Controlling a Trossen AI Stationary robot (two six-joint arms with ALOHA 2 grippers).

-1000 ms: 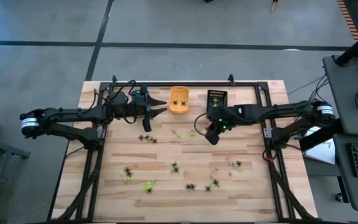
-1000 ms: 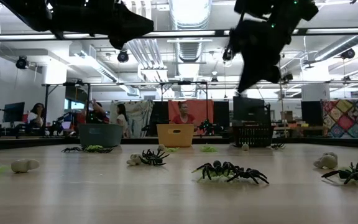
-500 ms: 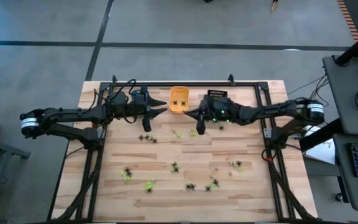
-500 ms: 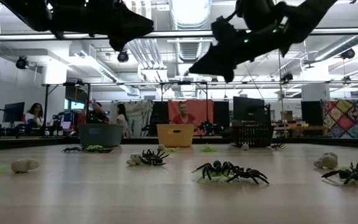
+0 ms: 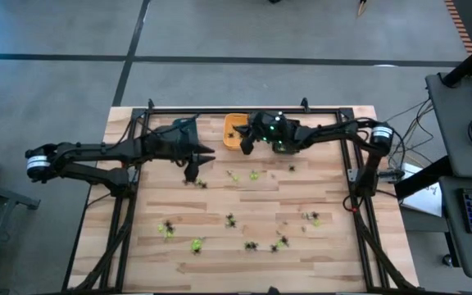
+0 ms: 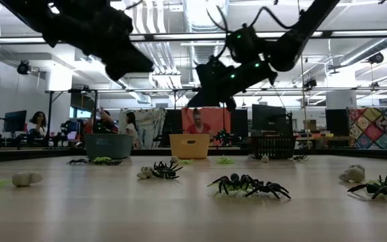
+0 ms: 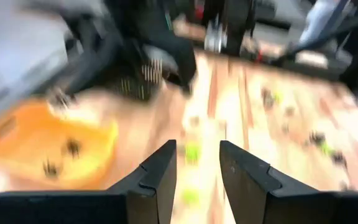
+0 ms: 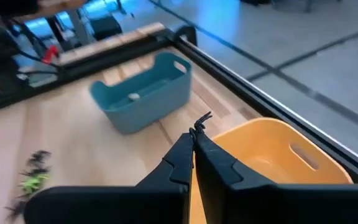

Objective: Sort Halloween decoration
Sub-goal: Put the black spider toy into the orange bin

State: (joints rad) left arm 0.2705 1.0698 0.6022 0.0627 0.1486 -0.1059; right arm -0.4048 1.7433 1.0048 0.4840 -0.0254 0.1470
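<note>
My right gripper (image 8: 194, 140) is shut on a tiny black spider figure (image 8: 201, 119) and hovers at the near rim of the orange tray (image 8: 272, 155), also seen in the high view (image 5: 233, 124). My left gripper (image 7: 197, 165) stands open with nothing between its fingers. It hangs above the table (image 5: 210, 152) between the blue tray (image 8: 143, 92) and the orange one. Black and yellow-green spider figures (image 5: 230, 219) lie scattered on the wooden table. A few black ones lie inside the orange tray (image 7: 48, 149). My right gripper pinches the black spider figure between its two fingers, at their very tips. Only its thin legs (image 8: 204, 116) stick out beyond them. The fingers come nearly level from the table's right side. The figure is lifted clear, above the orange tray's edge.
The black tray (image 6: 272, 146) stands at the far edge, right of the orange one, mostly under my right arm in the high view. A black spider (image 6: 247, 185) and pale figures (image 6: 25, 178) lie near the front. People sit beyond the table.
My right gripper has swung toward the table's far left, from above the middle of the table to the orange tray. It has tipped from pointing steeply down to nearly level and stayed shut. My left gripper has tipped downward and sunk a little.
</note>
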